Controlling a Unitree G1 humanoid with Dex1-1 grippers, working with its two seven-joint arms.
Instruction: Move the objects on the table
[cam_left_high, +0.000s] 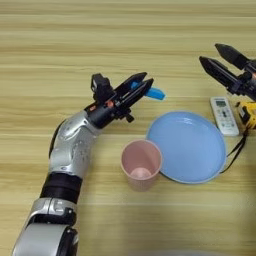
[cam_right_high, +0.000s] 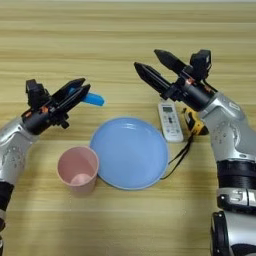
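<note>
- Nearest me, low in the frame, stand the pink cup (cam_left_high: 141, 164) and the blue plate (cam_left_high: 187, 146), touching or nearly so; I judge neither is mine to move.
- Mid-frame left, my left end effector (cam_left_high: 141, 86) is clenched on the blue block (cam_left_high: 155, 93), held well above the bench (cam_left_high: 60, 45). The block's far end pokes out past my fingertips.
- So the carry is in hand; next I must pick a bare spot and lower it gently.
- Right of the plate lies the white remote (cam_right_high: 170, 121), untouched.
- Farthest, my right end effector (cam_right_high: 149, 63) hovers released just beyond the remote.
</note>
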